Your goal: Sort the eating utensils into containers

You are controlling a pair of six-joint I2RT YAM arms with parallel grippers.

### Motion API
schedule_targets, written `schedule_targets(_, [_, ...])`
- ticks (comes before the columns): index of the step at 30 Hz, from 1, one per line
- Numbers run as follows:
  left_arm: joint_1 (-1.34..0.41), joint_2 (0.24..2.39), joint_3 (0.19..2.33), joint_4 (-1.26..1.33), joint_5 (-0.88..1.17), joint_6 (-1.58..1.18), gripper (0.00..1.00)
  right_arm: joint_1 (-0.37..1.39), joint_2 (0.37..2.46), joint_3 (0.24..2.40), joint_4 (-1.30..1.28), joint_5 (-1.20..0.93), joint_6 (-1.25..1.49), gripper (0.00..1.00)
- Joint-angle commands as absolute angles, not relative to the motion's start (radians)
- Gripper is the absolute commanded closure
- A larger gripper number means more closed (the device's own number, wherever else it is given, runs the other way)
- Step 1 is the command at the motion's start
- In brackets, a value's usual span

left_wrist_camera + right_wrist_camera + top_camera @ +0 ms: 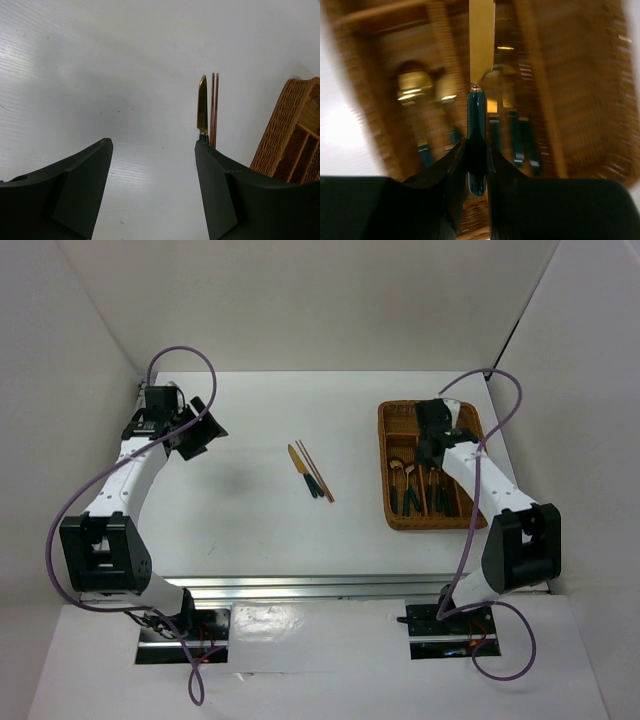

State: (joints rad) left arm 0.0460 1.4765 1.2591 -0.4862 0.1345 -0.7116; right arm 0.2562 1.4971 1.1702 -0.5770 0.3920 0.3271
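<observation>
A gold knife with a dark green handle [302,471] and two thin brown chopsticks [316,471] lie side by side mid-table. They also show in the left wrist view: the knife [202,107] and the chopsticks [214,107]. My left gripper [197,430] [152,142] is open and empty, well left of them. My right gripper [431,448] [477,150] is shut on the dark green handle of a flat gold-headed utensil [481,45], held over the brown wicker tray [384,465] [600,100]. Several gold-and-green pieces [415,485] lie in the tray's compartments.
White walls close in the table at the back and both sides. The tray stands at the right, near the right wall; its corner shows in the left wrist view [285,130]. My right arm's forearm crosses the tray's right side.
</observation>
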Motion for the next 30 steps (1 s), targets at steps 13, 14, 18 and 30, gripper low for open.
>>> schedule_targets(13, [0.066,1.629,1.376,-0.480,0.187,-0.653,0.19,0.000,1.499,1.147,-0.850,0.649,0.367,0.86])
schedule_targets(14, [0.066,1.638,1.376,-0.480,0.187,-0.653,0.19,0.000,1.512,1.147,-0.859,0.649,0.367,0.86])
schedule_targets(18, [0.075,1.647,1.385,-0.480,0.196,-0.644,0.19,0.000,1.565,1.147,-0.881,0.695,0.377,0.82])
schedule_targets(30, [0.094,1.657,1.374,-0.471,0.209,-0.644,0.19,0.000,1.671,1.193,-0.881,0.646,0.359,0.55])
